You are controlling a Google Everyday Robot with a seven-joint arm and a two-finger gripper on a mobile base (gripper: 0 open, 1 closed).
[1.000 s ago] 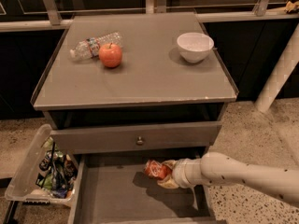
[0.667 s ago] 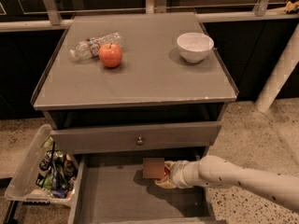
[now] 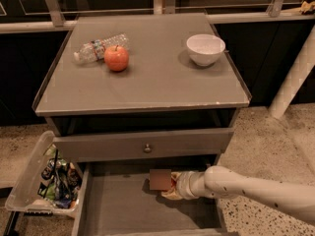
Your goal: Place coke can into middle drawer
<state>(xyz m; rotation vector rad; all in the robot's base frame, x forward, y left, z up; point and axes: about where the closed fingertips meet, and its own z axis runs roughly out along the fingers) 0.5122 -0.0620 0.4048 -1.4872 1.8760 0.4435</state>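
In the lower middle of the frame, the small coke can (image 3: 158, 179) shows as a dull reddish-brown block, its lettering unreadable. It sits at the left tip of the pale gripper (image 3: 167, 186), whose tan fingers are closed against its right side, inside the pulled-out grey middle drawer (image 3: 118, 208). At lower left, a clear plastic bin (image 3: 27, 181) holds mixed packets.

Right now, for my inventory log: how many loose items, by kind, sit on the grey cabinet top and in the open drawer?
Clear plastic bottle: 1
Red apple: 1
White round bowl: 1
Reddish coke can, in the grey middle drawer by the gripper: 1
Total: 4
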